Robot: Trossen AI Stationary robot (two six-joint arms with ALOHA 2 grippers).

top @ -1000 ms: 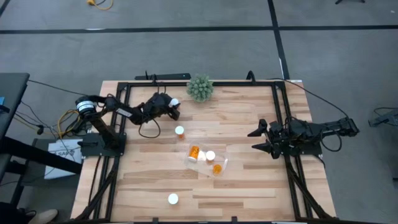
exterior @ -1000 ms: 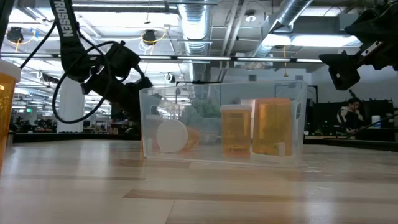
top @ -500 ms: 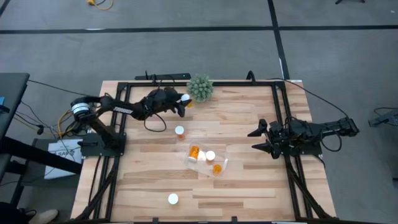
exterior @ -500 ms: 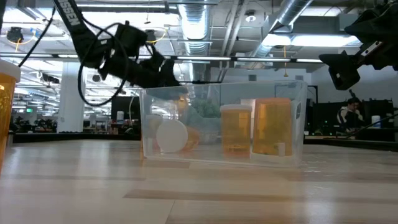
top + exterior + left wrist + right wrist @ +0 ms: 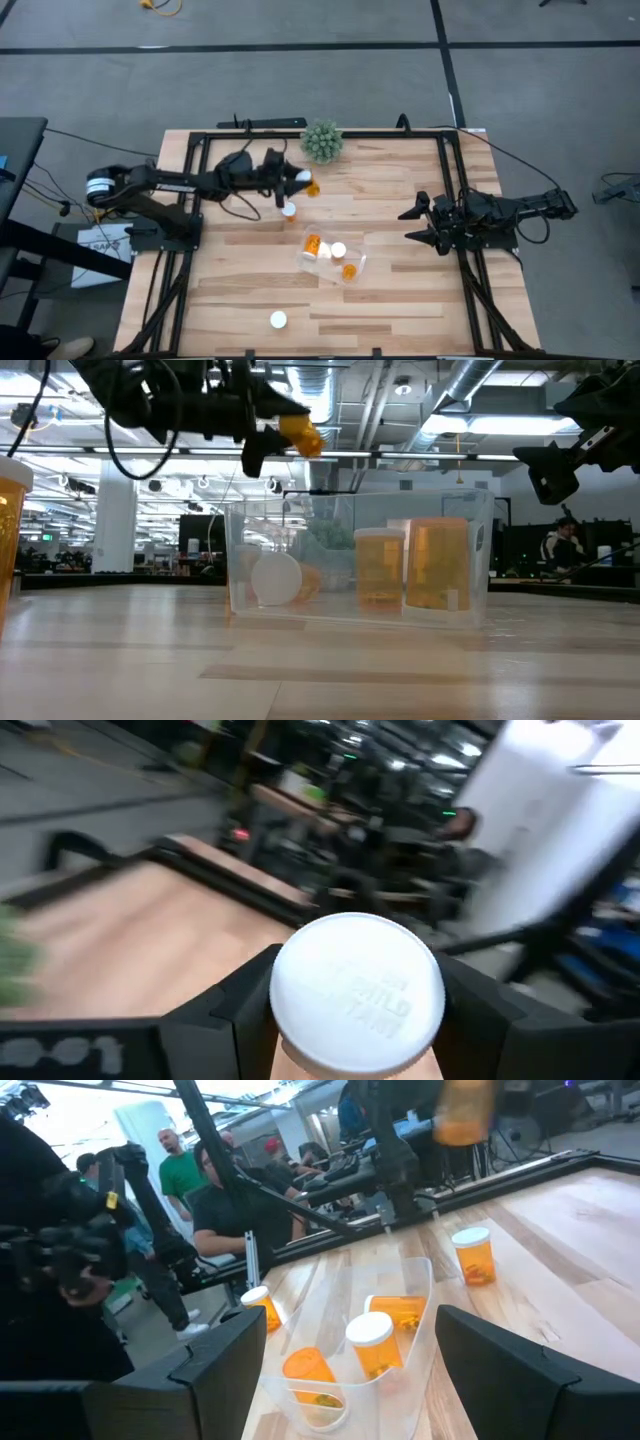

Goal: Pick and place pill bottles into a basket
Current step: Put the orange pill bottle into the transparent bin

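Your left gripper has its jaws pinching a pill bottle clear above the bench, high enough to cross the rim of the basket, which holds 3. Your right gripper waits aside, jaws spread.

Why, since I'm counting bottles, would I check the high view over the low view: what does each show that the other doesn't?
Only the high view shows the whole table, its black frame and a lone bottle standing beyond the basket, which I cannot make out from low. Only the low view shows the ceiling pipes, and that the held bottle hangs above the basket's rim. Both show three bottles in the basket, the left end effector gripping the held bottle, and the open right end effector waiting aside.
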